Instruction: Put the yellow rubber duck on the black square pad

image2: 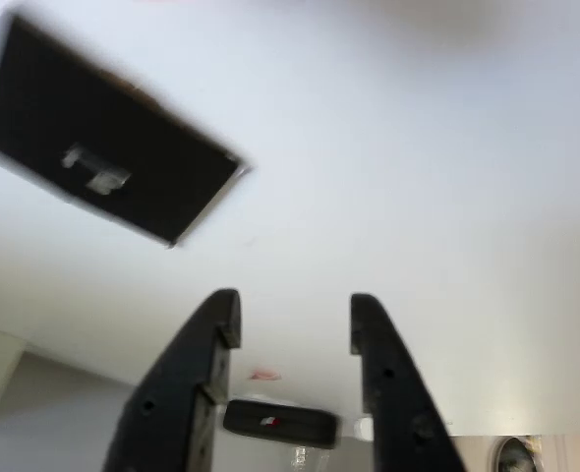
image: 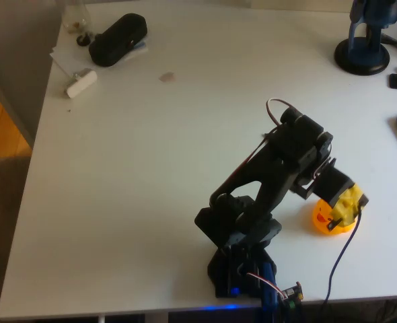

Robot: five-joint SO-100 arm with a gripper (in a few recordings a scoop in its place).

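Two black fingers (image2: 216,344) of your gripper (image2: 290,320) fill the lower wrist view, standing apart with bare white table (image2: 447,177) between them and nothing held. Beyond them, upper left, lies the black square pad (image2: 103,147), flat and thin, a pale mark near its middle. A black oblong case (image2: 280,421) shows far off between the fingers.

Overhead, your gripper's yellow-taped tip (image: 345,205) hangs just over the yellow rubber duck (image: 323,221), which sits near the table's front edge, right of the arm base (image: 242,259). The case (image: 118,39) lies at the far left.

Expect the duck to be light, soft and springy, its rounded skin likely slippery. Take hold across the widest part of the body, low down, squeezing gently so that it neither pops out nor collapses.
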